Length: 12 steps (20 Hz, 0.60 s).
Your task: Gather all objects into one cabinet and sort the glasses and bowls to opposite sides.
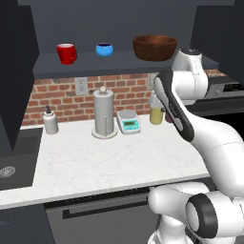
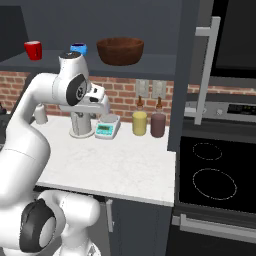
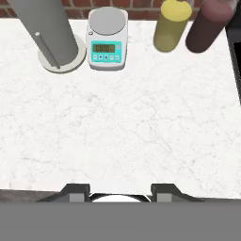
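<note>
Hovering over the bare marble counter, one gripper points down with its jaws spread and nothing between them. Farther back stand one paper-towel holder, one kitchen scale, one yellow bottle and one maroon bottle. On the cabinet shelf above sit one red mug, one blue vessel and one wooden bowl.
</note>
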{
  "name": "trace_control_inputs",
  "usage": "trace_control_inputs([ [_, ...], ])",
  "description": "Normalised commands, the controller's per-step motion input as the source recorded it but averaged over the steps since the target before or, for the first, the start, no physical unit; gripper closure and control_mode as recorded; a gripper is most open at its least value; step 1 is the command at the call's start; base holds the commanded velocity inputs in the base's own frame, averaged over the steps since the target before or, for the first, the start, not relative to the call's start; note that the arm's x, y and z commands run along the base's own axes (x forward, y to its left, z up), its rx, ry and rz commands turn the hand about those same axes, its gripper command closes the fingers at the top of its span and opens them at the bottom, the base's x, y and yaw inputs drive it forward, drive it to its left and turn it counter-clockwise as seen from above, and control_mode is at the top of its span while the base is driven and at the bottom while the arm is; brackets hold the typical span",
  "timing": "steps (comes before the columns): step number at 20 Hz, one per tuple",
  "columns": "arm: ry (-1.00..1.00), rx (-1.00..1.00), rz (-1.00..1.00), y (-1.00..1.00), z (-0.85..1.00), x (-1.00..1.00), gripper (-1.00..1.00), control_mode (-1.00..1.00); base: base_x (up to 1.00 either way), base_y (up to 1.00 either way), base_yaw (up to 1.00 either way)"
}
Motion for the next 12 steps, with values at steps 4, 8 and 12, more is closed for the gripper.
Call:
trace_control_inputs([
  [4,-0.01,0.02,0.00,-0.06,-0.01,-0.12,-1.00,-1.00,0.00,0.00,0.00],
  [8,-0.15,0.05,0.00,-0.10,-0.05,-0.40,-1.00,-1.00,0.00,0.00,0.00],
  [12,-0.57,0.14,0.08,-0.14,0.00,-1.00,-1.00,-1.00,0.00,0.00,0.00],
])
